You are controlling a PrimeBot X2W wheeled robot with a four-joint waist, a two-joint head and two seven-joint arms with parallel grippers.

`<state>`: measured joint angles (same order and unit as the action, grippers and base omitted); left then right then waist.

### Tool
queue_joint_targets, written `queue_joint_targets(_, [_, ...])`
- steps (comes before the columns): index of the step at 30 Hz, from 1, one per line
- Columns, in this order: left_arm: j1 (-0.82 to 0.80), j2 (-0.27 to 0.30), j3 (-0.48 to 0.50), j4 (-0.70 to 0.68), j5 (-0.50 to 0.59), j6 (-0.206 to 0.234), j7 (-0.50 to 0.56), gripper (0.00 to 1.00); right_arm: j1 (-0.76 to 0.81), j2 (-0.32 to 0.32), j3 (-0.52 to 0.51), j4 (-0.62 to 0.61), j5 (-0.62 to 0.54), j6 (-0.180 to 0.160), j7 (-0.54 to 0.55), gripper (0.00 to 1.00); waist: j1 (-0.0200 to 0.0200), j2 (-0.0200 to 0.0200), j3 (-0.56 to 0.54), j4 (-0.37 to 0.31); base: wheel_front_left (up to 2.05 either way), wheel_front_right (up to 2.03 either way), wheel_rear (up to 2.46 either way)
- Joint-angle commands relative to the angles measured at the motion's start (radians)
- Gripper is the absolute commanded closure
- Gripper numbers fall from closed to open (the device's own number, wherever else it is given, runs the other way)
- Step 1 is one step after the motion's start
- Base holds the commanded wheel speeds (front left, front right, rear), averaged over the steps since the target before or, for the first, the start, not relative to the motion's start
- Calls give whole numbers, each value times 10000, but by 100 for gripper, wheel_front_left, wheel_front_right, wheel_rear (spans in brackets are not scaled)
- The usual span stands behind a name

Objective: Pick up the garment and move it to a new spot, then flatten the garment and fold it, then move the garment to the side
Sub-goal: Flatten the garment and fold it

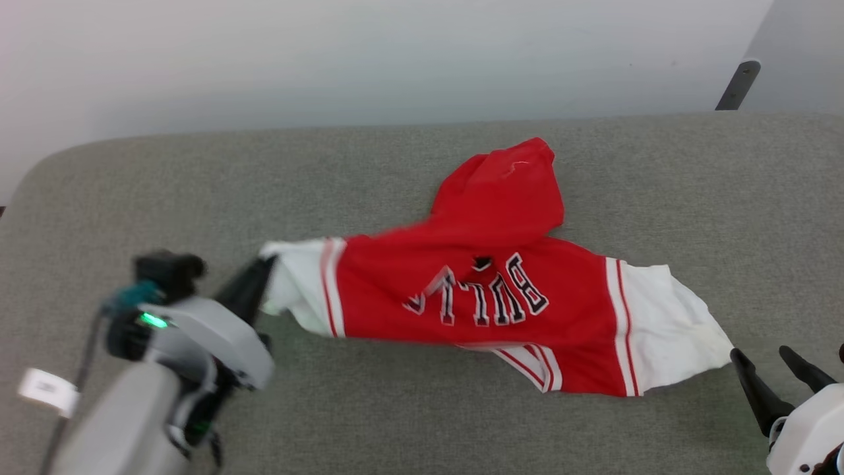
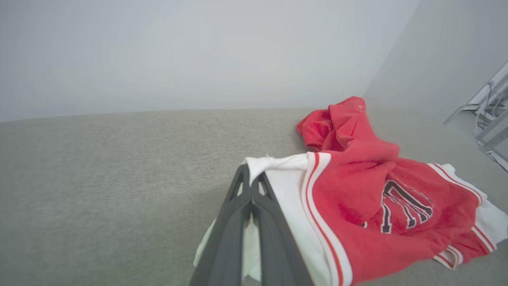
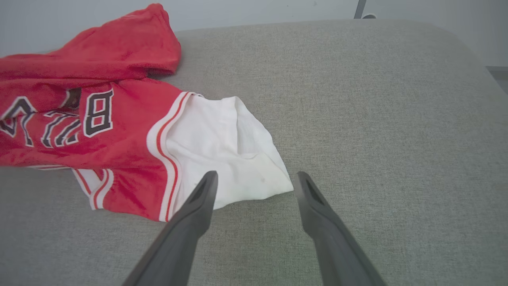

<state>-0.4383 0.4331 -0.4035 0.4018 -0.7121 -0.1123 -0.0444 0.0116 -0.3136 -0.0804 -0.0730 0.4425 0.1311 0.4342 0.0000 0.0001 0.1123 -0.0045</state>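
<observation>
The garment (image 1: 475,290) is a red jersey with white sleeves and black lettering, lying rumpled across the grey cushion (image 1: 395,422), chest lettering upside down to me. Its lower body is bunched up at the far side. My left gripper (image 1: 267,267) is shut on the edge of the garment's left white sleeve (image 2: 278,178), lifting it a little. My right gripper (image 1: 761,356) stands open just in front of the right white sleeve (image 3: 222,151), whose corner lies between the fingertips (image 3: 208,180) without touching them.
The grey cushion's far edge meets a pale wall (image 1: 395,59). A dark metal leg (image 1: 737,84) stands at the back right. A pale frame with cables (image 2: 490,119) is off to the right in the left wrist view.
</observation>
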Motion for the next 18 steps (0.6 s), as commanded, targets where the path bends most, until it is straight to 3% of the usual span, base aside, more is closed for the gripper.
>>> queue_joint_targets(1, [-100,223,130,-173,25,140,102,100,89,59,-2,-9,23,-7,0,0,0,-1,13,44,0,0,0])
queue_joint_targets(9, [-230,1135,805,272,-662,726,1526,100,-115,124,274,101,86,-7,25,0,0,-1,78,65,0,0,0])
queue_joint_targets(18, [-929,1058,817,3106,-1154,352,2174,100,-328,138,803,243,87,-7,13,0,0,-1,125,-30,0,0,0])
